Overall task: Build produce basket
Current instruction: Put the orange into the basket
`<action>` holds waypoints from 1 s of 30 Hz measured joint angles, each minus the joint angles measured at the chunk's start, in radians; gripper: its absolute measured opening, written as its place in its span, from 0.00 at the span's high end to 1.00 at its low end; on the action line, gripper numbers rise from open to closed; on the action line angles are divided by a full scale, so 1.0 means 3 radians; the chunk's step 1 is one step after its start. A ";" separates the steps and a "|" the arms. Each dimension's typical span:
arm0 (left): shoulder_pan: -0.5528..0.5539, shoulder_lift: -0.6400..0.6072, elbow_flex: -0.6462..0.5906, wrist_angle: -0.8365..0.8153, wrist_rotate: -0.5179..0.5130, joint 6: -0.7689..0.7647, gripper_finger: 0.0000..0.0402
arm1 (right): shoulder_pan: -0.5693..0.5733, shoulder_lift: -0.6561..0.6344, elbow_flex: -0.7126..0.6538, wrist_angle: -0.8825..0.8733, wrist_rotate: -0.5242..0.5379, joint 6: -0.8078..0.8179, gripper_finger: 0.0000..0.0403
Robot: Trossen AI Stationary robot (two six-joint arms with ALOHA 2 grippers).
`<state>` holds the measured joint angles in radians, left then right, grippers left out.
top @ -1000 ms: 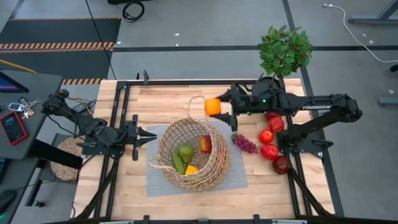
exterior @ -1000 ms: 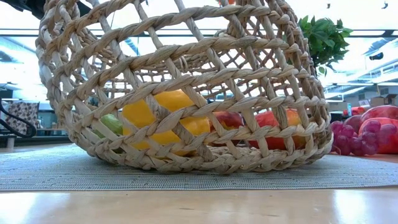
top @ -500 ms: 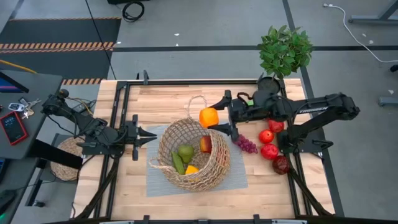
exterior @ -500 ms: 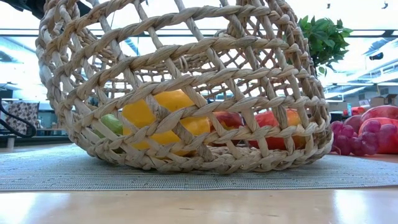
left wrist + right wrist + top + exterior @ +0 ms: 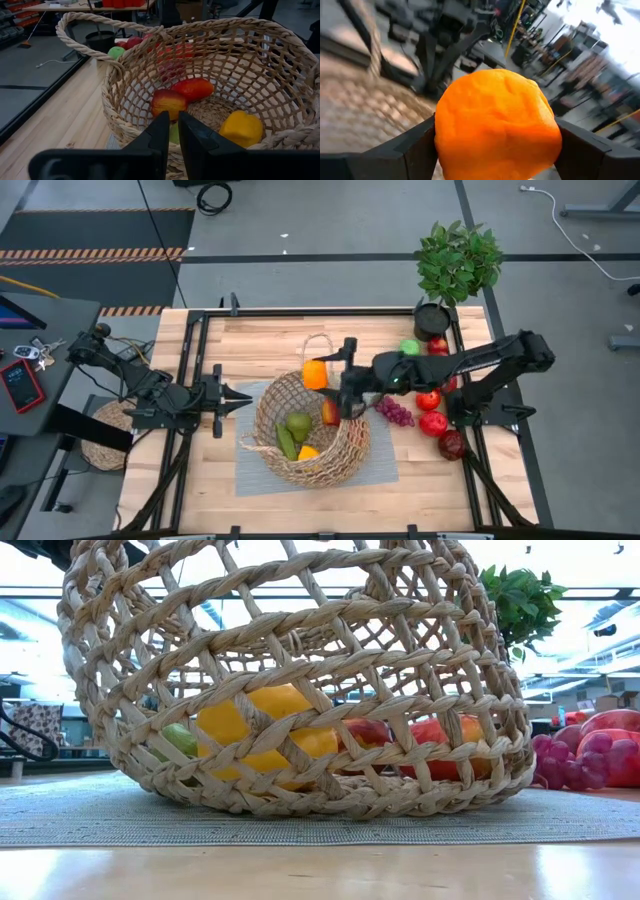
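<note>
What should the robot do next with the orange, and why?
Probably carry it a little farther over the basket and lower it before letting go. The right gripper holds the orange right above the far rim, not yet over the open middle where the other fruit lies. The left gripper waits shut beside the basket.

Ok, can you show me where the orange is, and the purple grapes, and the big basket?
orange (image 5: 315,374): high view, middle of the fruit, held in the right end effector.
purple grapes (image 5: 395,412): high view, middle of the bunch.
basket (image 5: 352,452): high view, woven side wall.

Right pincer (image 5: 318,375) gripping; left pincer (image 5: 240,397) closed.
</note>
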<state>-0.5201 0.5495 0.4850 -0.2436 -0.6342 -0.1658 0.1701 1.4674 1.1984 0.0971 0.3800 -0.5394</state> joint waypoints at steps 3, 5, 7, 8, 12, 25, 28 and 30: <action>0.0000 0.0000 0.0000 0.0000 -0.0001 0.0000 0.88 | 0.0066 0.0166 0.0027 0.0102 0.0168 -0.0591 0.20; -0.0001 -0.0001 0.0000 0.0000 -0.0001 0.0000 0.88 | 0.0114 0.0274 0.0027 0.0234 0.0252 -0.0961 0.20; -0.0001 0.0000 0.0000 0.0000 0.0000 0.0000 0.88 | 0.0167 0.0368 0.0027 0.0431 0.0323 -0.1347 0.20; -0.0001 0.0000 0.0000 0.0000 0.0000 0.0000 0.88 | 0.0191 0.0412 0.0027 0.0537 0.0363 -0.1557 0.20; 0.0000 -0.0001 0.0000 0.0001 -0.0001 0.0000 0.88 | 0.0257 0.0574 0.0027 0.0985 0.0418 -0.2260 0.20; -0.0001 -0.0001 0.0000 0.0001 -0.0001 0.0000 0.88 | 0.0278 0.0725 0.0031 0.1284 0.0373 -0.3246 0.20; -0.0001 0.0000 0.0000 0.0001 0.0000 0.0000 0.88 | 0.0278 0.0722 0.0031 0.1297 0.0314 -0.3182 0.20; -0.0001 -0.0001 0.0000 0.0001 -0.0001 0.0000 0.88 | 0.0277 0.0722 0.0031 0.1292 0.0232 -0.2980 0.20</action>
<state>-0.5205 0.5491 0.4850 -0.2432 -0.6346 -0.1658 0.2531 1.6840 1.2076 0.4847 0.4497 -1.4336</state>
